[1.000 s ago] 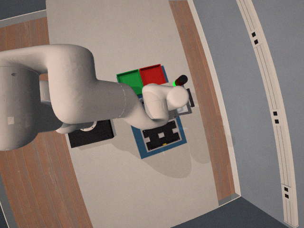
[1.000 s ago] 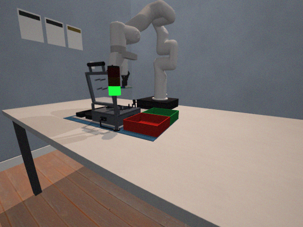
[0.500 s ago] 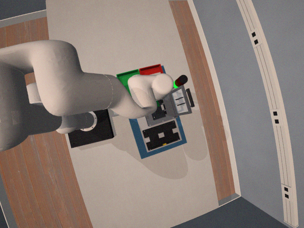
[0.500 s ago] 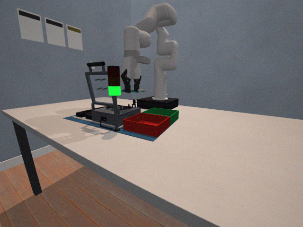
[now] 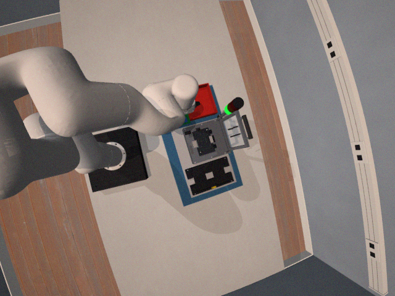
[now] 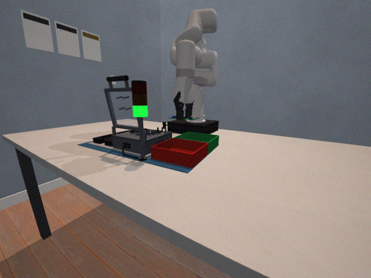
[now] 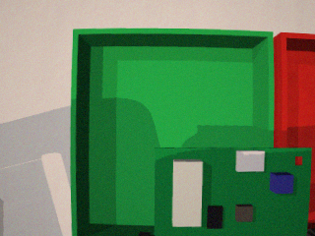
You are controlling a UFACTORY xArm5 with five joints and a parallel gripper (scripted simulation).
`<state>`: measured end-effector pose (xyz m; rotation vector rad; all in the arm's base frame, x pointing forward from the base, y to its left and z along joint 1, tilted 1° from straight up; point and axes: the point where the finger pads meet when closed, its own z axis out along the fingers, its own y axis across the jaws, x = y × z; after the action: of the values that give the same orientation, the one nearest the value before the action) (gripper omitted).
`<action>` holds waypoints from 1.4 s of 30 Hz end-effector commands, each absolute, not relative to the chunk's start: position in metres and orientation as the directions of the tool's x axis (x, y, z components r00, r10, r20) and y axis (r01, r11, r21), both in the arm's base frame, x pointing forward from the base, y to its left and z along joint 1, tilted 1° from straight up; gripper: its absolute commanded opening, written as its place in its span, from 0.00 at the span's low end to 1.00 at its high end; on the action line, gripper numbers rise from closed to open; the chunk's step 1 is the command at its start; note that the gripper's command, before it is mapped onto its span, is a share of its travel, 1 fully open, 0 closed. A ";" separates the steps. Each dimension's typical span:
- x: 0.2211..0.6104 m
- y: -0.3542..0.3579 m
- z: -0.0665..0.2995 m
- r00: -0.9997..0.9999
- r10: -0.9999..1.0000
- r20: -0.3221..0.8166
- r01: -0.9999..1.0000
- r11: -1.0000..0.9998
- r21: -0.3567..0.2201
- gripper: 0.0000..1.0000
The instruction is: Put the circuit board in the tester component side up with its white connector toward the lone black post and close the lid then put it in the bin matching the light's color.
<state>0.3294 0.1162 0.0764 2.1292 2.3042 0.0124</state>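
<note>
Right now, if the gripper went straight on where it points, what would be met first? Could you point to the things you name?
Probably the green bin (image 6: 213,144) (image 7: 172,31), below the held circuit board (image 5: 188,119) (image 6: 184,118) (image 7: 228,187); whether rim or inside, depth leaves unclear.

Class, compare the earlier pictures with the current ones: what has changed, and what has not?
The gripper, holding the circuit board, has moved away from above the tester, toward the green bin and the robot's base, and lower. The signal light stayed green, the lid open, and the red bin in place.
</note>
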 end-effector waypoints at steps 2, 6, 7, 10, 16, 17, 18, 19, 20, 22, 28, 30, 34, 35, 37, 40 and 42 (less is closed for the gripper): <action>0.315 0.143 0.069 -0.077 0.997 0.005 0.997 0.077 0.014 0.79; 0.307 0.156 0.065 -0.077 0.997 0.006 0.997 0.077 0.014 0.79; 0.306 0.158 0.065 -0.077 0.997 0.006 0.997 0.077 0.014 0.79; 0.305 0.160 0.064 -0.077 0.997 0.006 0.997 0.077 0.014 0.79; 0.301 0.166 0.062 -0.077 0.997 0.007 0.997 0.077 0.014 0.79; 0.301 0.166 0.062 -0.077 0.997 0.007 0.997 0.077 0.014 0.79; 0.301 0.166 0.062 -0.077 0.997 0.007 0.997 0.077 0.014 0.79; 0.301 0.166 0.062 -0.077 0.997 0.007 0.997 0.077 0.014 0.79; 0.301 0.166 0.062 -0.077 0.997 0.007 0.997 0.077 0.014 0.79; 0.301 0.166 0.062 -0.077 0.997 0.007 0.997 0.077 0.014 0.79; 0.301 0.166 0.062 -0.077 0.997 0.007 0.997 0.077 0.014 0.79; 0.301 0.166 0.062 -0.077 0.997 0.007 0.997 0.077 0.014 0.79; 0.301 0.166 0.060 -0.077 0.997 0.007 0.997 0.077 0.014 0.79; 0.301 0.166 0.059 -0.077 0.997 0.007 0.997 0.077 0.014 0.79; 0.301 0.166 0.056 -0.077 0.997 0.007 0.997 0.077 0.014 0.79; 0.301 0.167 0.051 -0.077 0.997 0.007 0.997 0.077 0.014 0.79; 0.301 0.167 0.049 -0.077 0.997 0.007 0.997 0.077 0.014 0.79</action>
<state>0.3000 0.1659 0.0520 2.1318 2.3022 0.0185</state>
